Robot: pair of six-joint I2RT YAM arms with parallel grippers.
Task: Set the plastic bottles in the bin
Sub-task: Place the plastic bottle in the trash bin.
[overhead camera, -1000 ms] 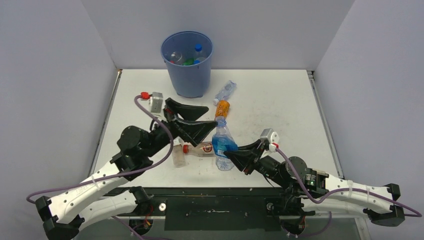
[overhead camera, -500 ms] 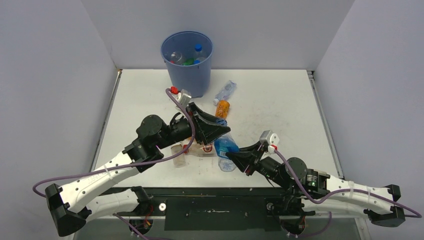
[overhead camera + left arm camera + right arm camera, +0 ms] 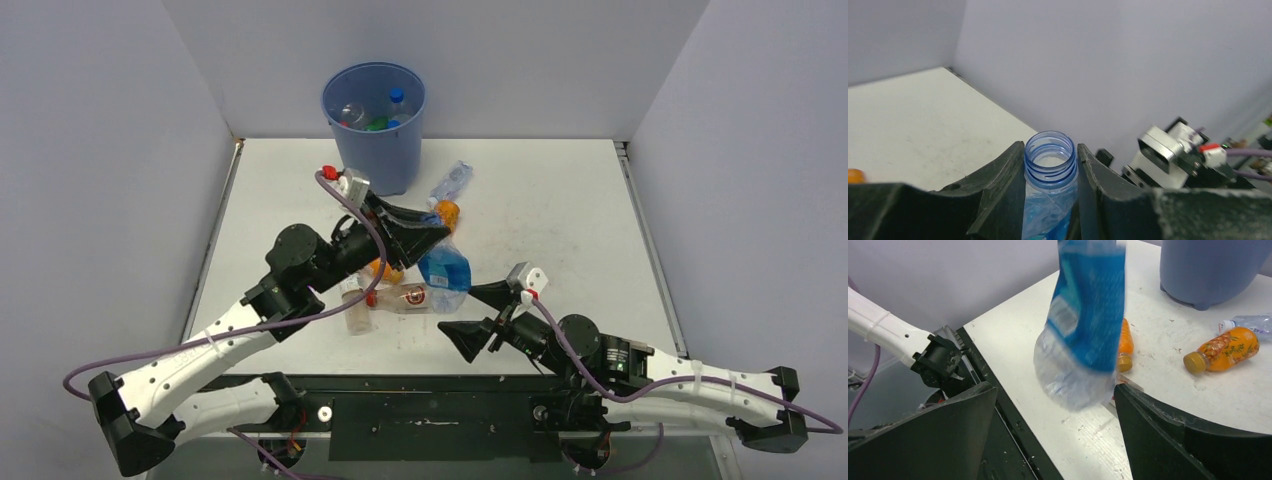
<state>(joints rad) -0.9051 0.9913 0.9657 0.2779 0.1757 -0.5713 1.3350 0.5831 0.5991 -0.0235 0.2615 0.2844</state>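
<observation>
My left gripper [image 3: 440, 232] is shut on the open, capless neck [image 3: 1050, 159] of a clear bottle with a blue label [image 3: 446, 268]. This bottle hangs tilted well above the table. In the right wrist view its body [image 3: 1083, 325] hangs in front of my right gripper [image 3: 1054, 390], which stands open and apart from it. The right gripper [image 3: 458, 311] sits just near of the bottle. The blue bin [image 3: 375, 125] stands at the back with several bottles inside. On the table lie an orange bottle [image 3: 447, 211], a clear bottle [image 3: 452, 180], another orange bottle [image 3: 385, 270] and a red-capped clear bottle [image 3: 400, 298].
One more clear bottle [image 3: 352, 308] lies under the left arm. The table's near edge and the black base rail [image 3: 998, 405] run right below the right gripper. Grey walls close the table on three sides.
The right gripper has let go of the blue-labelled bottle and opened wide. The left gripper has closed on the bottle's neck and moved it slightly toward the bin.
</observation>
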